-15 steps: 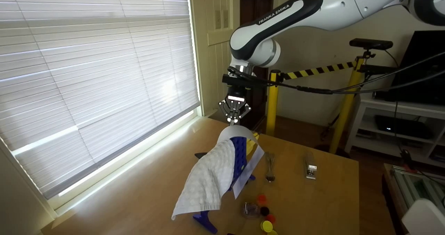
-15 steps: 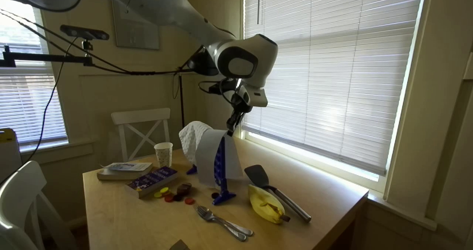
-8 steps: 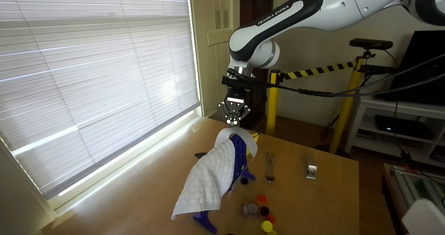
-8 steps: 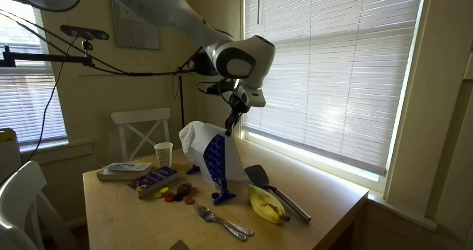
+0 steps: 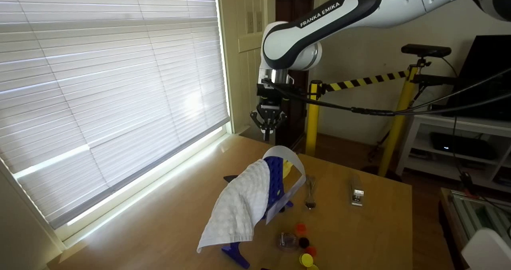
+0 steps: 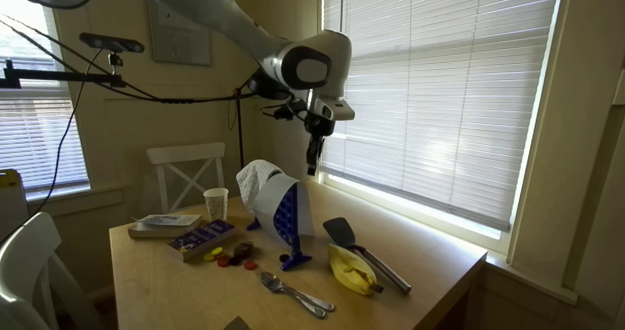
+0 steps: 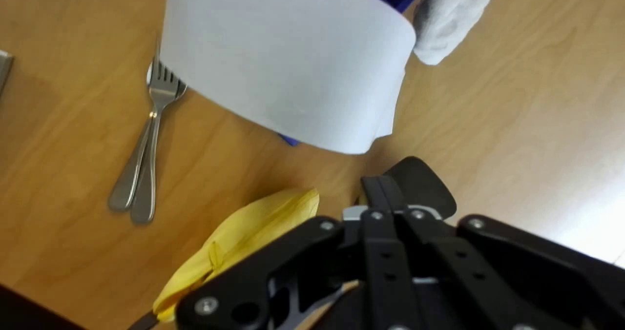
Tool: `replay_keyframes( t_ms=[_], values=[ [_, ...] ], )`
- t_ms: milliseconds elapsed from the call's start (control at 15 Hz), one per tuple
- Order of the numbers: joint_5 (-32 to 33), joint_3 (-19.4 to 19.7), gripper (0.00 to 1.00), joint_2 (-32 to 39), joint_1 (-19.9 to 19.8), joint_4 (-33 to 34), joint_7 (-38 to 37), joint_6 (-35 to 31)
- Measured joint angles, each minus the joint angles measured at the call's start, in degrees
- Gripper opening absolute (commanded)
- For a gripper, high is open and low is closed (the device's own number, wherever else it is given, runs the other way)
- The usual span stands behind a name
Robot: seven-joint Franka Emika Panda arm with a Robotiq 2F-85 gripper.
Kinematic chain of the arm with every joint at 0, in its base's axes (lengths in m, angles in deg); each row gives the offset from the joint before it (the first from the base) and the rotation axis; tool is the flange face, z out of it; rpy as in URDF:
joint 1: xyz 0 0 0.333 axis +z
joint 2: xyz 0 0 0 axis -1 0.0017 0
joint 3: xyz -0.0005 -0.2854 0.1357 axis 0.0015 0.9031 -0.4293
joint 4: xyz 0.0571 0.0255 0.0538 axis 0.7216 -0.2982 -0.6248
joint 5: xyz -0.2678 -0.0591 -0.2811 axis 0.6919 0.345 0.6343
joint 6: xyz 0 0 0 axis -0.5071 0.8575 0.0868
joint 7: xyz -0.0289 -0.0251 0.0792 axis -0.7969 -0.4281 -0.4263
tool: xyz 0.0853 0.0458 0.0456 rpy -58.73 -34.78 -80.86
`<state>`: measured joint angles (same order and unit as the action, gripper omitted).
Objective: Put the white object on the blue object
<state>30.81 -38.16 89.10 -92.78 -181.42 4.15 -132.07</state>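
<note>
The white paper [image 6: 266,205] is hung over the blue rack [image 6: 293,213]; the pincer [image 7: 383,182] is pinched together above the desk [image 6: 180,291].

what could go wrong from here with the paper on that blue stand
The curved white sheet of paper is only draped over the upright blue plastic lattice stand, its sides flaring away, so it might slide off. The black two-fingered claw, shut, apart from the paper but near it, could brush it if moved that way. A harder bump might tip the stand, which also carries the white textured cloth.
</note>
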Motion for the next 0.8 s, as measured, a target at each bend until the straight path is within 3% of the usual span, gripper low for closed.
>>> replay_keyframes(
  t_ms=[467,533,667,800],
  values=[
    [20.2,1.2,0.01,-10.7,4.9,-3.7,0.3,-2.4],
    [22.7,1.1,0.26,-12.6,5.4,-4.9,1.1,-2.3],
    [26.1,0.3,0.28,-17.0,5.8,-7.6,4.3,-1.3],
    [27.4,-0.6,0.4,-22.4,5.7,-10.4,9.5,0.9]
  ],
)
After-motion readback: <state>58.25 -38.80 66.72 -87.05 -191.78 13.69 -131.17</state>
